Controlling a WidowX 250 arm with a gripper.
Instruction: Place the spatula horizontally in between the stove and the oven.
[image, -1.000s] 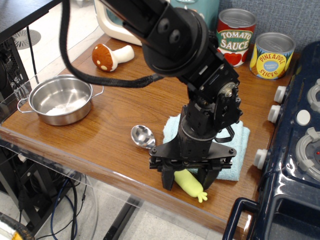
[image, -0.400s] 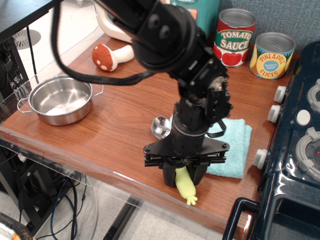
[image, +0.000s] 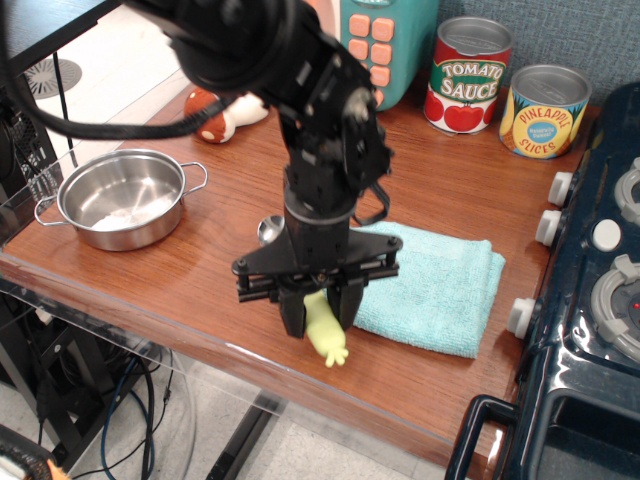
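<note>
Most of the spatula (image: 322, 330) is hidden by the gripper (image: 316, 318) — only the frilled end of the handle and a sliver of the shiny bowl can be seen. The jaws sit on either side of the handle. The toy mushroom (image: 214, 113) is partly covered by the arm (image: 270, 60). The oven (image: 385, 35) is cut off by the top edge, and the stove (image: 590, 300) by the right edge. The small print on the pineapple can (image: 543, 110) cannot be read.
</note>
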